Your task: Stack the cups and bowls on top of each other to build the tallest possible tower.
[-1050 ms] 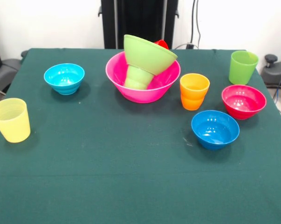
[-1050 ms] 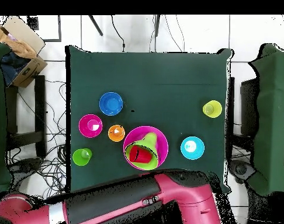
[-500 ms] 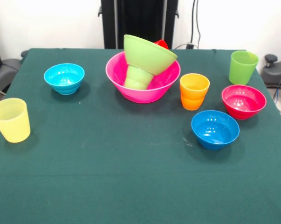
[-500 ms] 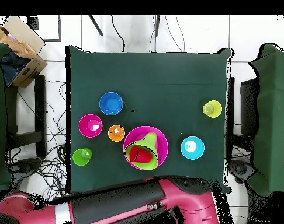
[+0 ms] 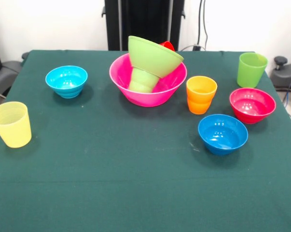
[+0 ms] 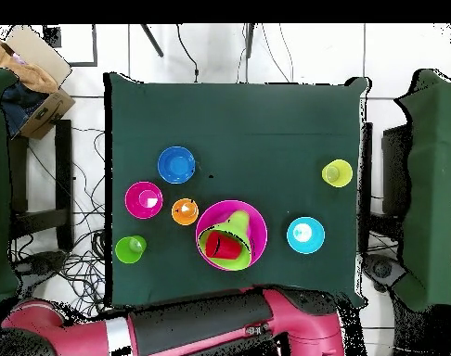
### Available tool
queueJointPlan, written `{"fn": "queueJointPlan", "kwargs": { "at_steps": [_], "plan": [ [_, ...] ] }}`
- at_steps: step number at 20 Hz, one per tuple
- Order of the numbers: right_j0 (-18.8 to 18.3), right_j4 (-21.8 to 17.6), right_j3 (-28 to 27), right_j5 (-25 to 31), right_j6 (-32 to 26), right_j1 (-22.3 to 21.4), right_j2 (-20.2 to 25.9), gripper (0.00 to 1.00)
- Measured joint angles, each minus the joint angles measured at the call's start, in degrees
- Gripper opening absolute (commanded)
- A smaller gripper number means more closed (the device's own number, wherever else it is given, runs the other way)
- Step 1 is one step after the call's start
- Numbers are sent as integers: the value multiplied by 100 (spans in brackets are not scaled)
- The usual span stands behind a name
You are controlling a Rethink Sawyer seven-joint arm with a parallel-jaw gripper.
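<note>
- While my arm (image 6: 192, 324) lies folded across the bottom of the overhead view, off the table's (image 5: 135, 183) cloth, my gripper shows in neither view, so I cannot tell whether it is wide or narrow.
- The tower (image 5: 150, 72) sits at the table's far middle in the front view: the large pink bowl (image 5: 131, 92) upright on the cloth, the small green cup (image 5: 143, 80) upside down inside it, the lime green bowl (image 5: 152, 55) tilted over that cup.
- The red cup (image 6: 220, 247) lies on its side in the lime green bowl; from the front only its rim peeks over.
- The orange cup (image 5: 201, 94) stands just right of the pink bowl in the front view.
- The magenta bowl (image 5: 252, 105) and the darker blue bowl (image 5: 223, 134) sit near it, apart from each other.
- The taller lime green cup (image 5: 252, 69) stands upright near the far right corner.
- The light blue bowl (image 5: 66, 81) sits left of the tower, well apart.
- The pale yellow cup (image 5: 11, 123) stands alone at the left edge.
</note>
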Motion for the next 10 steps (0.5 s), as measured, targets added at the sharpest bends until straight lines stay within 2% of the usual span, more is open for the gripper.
{"fn": "queueJointPlan", "kwargs": {
  "at_steps": [10],
  "plan": [
    [-41, 40, 60, 508, 0, 128, 342, 100]
  ]
}}
